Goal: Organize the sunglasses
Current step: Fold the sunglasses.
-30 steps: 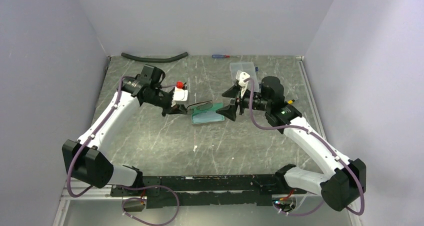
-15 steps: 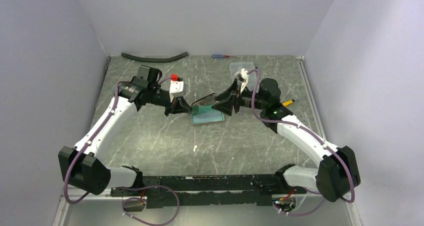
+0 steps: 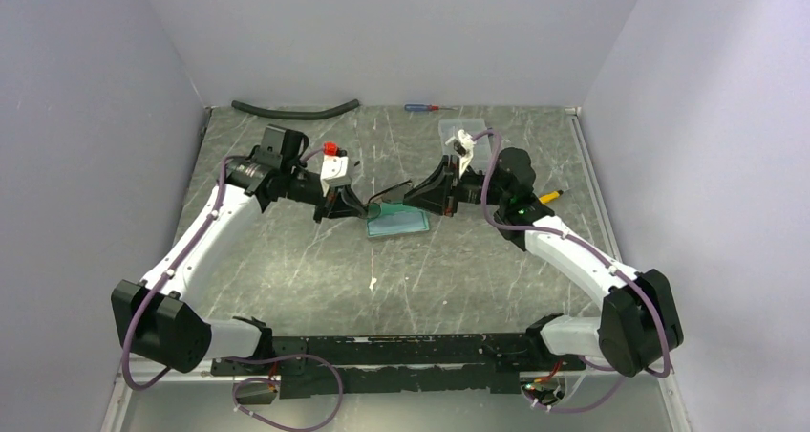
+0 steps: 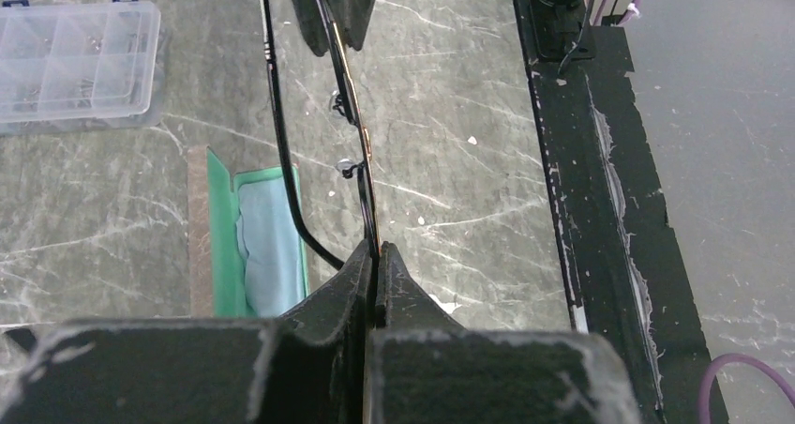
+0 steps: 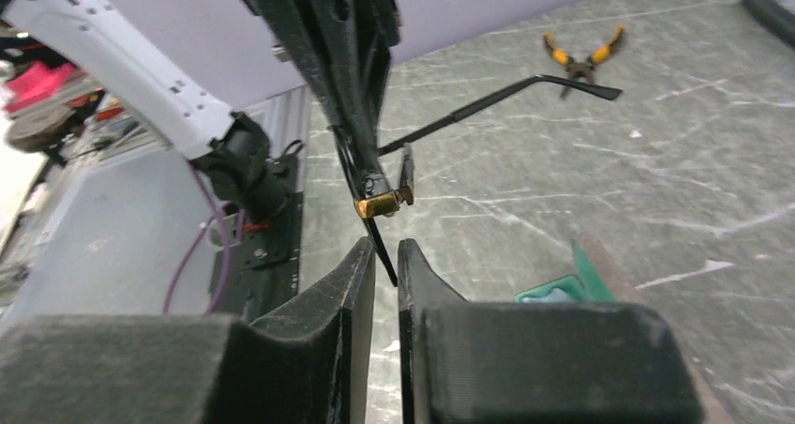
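- Where the two arms meet over the middle of the surface, the sunglasses hang in the air between the left gripper and the right gripper. They are just above the open brown case with its teal lining. Both arms reach inward with bent elbows.
- From the left wrist, the left gripper is pressed tight on one end of the sunglasses, which run away toward the right gripper. The case lies below to the left with a pale blue cloth in it. A clear compartment box sits beyond.
- From the right wrist, the right gripper is down to a narrow slit, with the thin wire of the sunglasses dipping into it. I can't tell whether it's pinched. Yellow-handled pliers lie on the surface further off.
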Robot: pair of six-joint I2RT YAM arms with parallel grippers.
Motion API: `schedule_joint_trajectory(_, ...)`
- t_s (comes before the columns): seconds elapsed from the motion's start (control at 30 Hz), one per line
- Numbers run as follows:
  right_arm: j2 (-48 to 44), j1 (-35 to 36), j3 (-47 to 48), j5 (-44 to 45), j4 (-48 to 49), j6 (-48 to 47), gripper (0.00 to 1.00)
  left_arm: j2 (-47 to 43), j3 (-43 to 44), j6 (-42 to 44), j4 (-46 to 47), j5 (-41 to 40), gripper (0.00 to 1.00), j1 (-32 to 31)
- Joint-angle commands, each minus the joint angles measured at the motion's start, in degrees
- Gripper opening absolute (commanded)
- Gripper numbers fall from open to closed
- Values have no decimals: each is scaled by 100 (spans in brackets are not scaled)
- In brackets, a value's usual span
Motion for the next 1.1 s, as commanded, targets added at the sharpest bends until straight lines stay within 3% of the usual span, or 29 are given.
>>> schedule_joint_trajectory(0.0,6,-17,164,-578,860,201,7,25,116,268,-244,484,3,-5)
schedule_joint_trajectory(0.13,84,-17,277,-772,629,155,0,108,172,430,-366,574,3,-7)
schedule_joint_trajectory(0.3,6,-13,252,-764,606,61,0,144,191,476,-378,574,5,-5)
schedule_joint_trajectory(0.4,-49,-17,286,-715,286,-166,0,144,195,441,-383,485,33,4)
schedule_joint_trajectory(0.47,-79,-17,314,-671,78,-328,0,129,190,419,-365,369,46,3)
schedule_joint_trajectory(0.7,-134,-32,511,-413,-923,-1000,0,-64,175,215,-210,-104,71,87)
schedule_joint_trajectory(0.87,-192,-53,671,-344,-1641,-1567,0,-76,253,-387,121,-9,71,585)
schedule_joint_trajectory(1.0,-234,-16,720,-517,-1599,-1528,0,463,320,-1148,366,252,49,1110)
schedule_joint_trajectory(1.07,-254,57,709,-591,-1466,-1513,0,747,224,-1443,659,107,44,1152)
